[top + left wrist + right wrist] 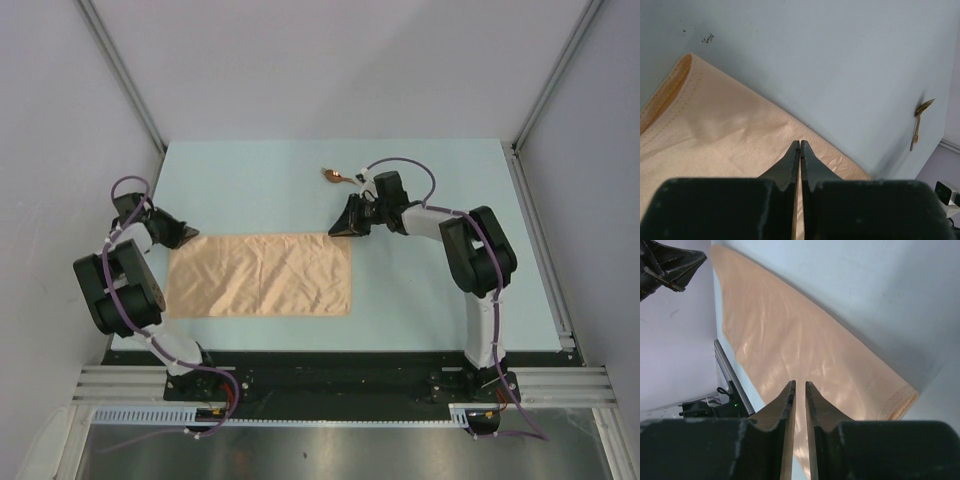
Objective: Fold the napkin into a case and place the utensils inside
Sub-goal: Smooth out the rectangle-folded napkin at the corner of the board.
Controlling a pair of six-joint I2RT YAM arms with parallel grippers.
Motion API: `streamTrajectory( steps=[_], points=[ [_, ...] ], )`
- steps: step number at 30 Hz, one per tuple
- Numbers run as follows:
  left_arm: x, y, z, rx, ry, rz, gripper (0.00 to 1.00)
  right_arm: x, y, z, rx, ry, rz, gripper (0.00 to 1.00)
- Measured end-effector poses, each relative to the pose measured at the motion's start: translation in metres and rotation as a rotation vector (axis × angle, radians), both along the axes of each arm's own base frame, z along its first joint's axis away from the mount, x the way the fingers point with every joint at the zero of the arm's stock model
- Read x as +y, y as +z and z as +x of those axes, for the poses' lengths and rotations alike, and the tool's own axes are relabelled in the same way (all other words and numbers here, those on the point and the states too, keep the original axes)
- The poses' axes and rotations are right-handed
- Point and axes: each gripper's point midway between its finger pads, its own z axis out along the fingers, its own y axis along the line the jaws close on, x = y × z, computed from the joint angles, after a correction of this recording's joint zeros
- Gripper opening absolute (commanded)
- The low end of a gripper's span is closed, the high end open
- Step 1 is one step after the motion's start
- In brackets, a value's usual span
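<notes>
Left claw: the left claw [189,236] hovered low at the far left corner of the cloth. In its wrist view [800,145] the two black fingers were pressed together, tips meeting over the cloth just inside its far hem. No fabric was caught between them.
Napkin: the plain peach-orange cloth napkin [260,275] lay spread flat as a wide rectangle with light creases, on the near half of the counter between the two arms.
Utensils: the thin, shiny copper-gold metal cutlery [332,176] lay on the bare counter beyond the napkin's far right corner, apart from the cloth. How many pieces lay there was too small to tell.
Right claw: the right claw [341,230] sat at the napkin's far right corner. Its wrist view [800,386] showed the fingers nearly together, a narrow slit left between them above the cloth.
Counter: the pale blue counter [430,290] carried it all.
</notes>
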Motion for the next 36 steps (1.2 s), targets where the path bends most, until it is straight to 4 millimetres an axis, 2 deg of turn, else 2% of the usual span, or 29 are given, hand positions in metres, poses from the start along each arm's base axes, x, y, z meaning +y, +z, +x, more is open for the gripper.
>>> streamTrajectory(
  steps=[8,13,17,24,31,36],
  points=[
    [0.002,-0.015,-0.003,0.051,-0.013,-0.007,0.0,-0.003,-0.011,0.008,0.013,-0.011,0.019,0.13],
    [0.007,-0.018,-0.007,0.068,-0.009,-0.01,0.01,-0.007,-0.037,0.008,0.055,-0.016,-0.001,0.12],
    [0.013,-0.019,-0.009,0.069,-0.001,0.0,0.09,-0.01,-0.056,0.007,0.084,-0.012,-0.015,0.12],
    [0.022,-0.022,-0.009,0.074,0.018,0.017,0.1,-0.009,-0.055,0.019,0.044,0.0,-0.015,0.11],
    [0.044,-0.047,-0.01,0.136,0.065,0.022,0.09,-0.009,-0.055,0.019,0.041,0.003,-0.016,0.11],
    [0.056,-0.052,-0.002,0.149,0.08,0.044,0.07,-0.009,-0.055,0.02,0.04,0.003,-0.017,0.11]
  ],
)
